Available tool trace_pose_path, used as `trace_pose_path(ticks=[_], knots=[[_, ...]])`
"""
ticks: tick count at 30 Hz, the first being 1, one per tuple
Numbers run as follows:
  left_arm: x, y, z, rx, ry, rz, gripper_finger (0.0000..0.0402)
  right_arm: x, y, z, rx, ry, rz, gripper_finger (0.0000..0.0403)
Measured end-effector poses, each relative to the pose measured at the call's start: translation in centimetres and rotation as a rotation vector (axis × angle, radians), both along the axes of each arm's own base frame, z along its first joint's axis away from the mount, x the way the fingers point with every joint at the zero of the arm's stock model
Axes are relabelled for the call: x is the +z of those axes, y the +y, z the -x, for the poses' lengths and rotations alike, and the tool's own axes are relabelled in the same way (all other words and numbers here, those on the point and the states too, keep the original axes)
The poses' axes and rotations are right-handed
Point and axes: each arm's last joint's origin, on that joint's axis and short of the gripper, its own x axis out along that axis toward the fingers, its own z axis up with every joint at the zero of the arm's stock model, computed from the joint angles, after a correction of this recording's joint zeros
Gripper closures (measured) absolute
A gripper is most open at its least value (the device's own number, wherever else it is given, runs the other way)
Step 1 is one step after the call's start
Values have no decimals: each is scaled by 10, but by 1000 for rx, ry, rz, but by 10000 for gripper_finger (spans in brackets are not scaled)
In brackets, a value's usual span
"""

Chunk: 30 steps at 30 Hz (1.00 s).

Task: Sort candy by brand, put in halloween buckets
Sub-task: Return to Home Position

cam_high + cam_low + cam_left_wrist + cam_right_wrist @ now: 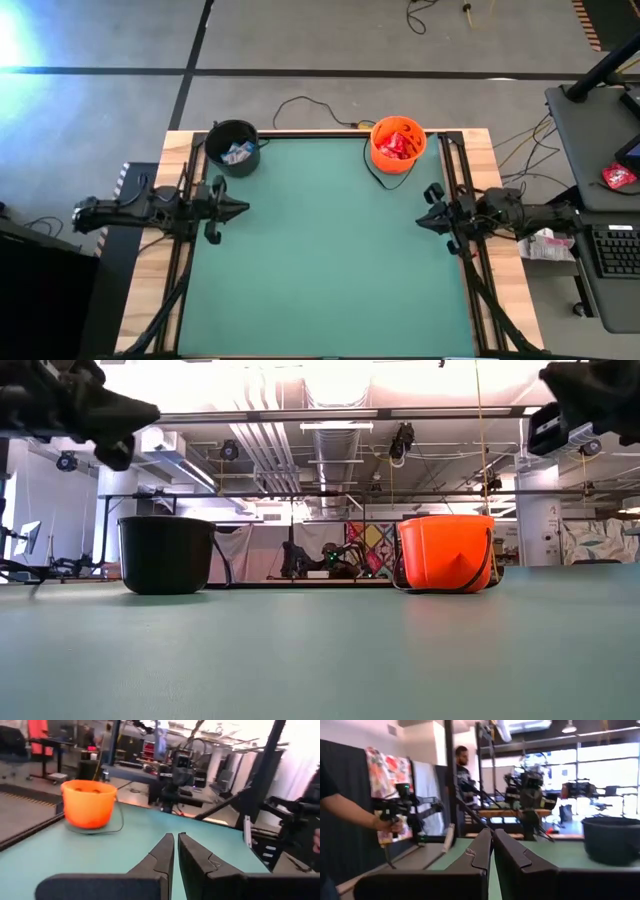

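Note:
The black cauldron bucket (234,147) stands at the table's back left with white-and-blue candy (237,152) inside. The orange bucket (397,144) stands at the back right with red candy (398,144) inside. Both buckets show in the low view, black (166,554) and orange (446,552). My left gripper (240,209) hovers shut and empty at the left edge of the mat. My right gripper (422,219) hovers shut and empty at the right edge. The left wrist view shows the orange bucket (89,803); the right wrist view shows the black bucket (612,839).
The green mat (325,250) lies between the arms. A thin black cord (378,178) trails from the orange bucket. A desk with a keyboard (618,250) stands to the right. A person's arm (355,812) shows beyond the table in the right wrist view.

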Motion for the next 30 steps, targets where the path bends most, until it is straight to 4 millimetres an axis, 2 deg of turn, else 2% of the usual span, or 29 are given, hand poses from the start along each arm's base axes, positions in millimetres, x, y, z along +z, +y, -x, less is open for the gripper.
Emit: trace_pose_path(ticks=[4,8,14,20,26,30], knots=[[-7,1,12,9,26,21,393,-2,0,0,-8,23,-13,390],[-8,-1,10,-23,22,-15,393,-3,0,-1,-12,32,-9,390],[-34,-1,0,-22,-76,-21,393,-10,-2,-4,-63,93,-11,390],[-36,-1,0,-9,-30,-100,393,-13,-2,-4,-77,112,-1,390],[-39,-1,-1,0,-14,-147,393,-20,-5,-6,-181,199,-37,390],[-40,-1,-2,-1,2,-146,393,-23,-6,-6,-229,220,17,390]])
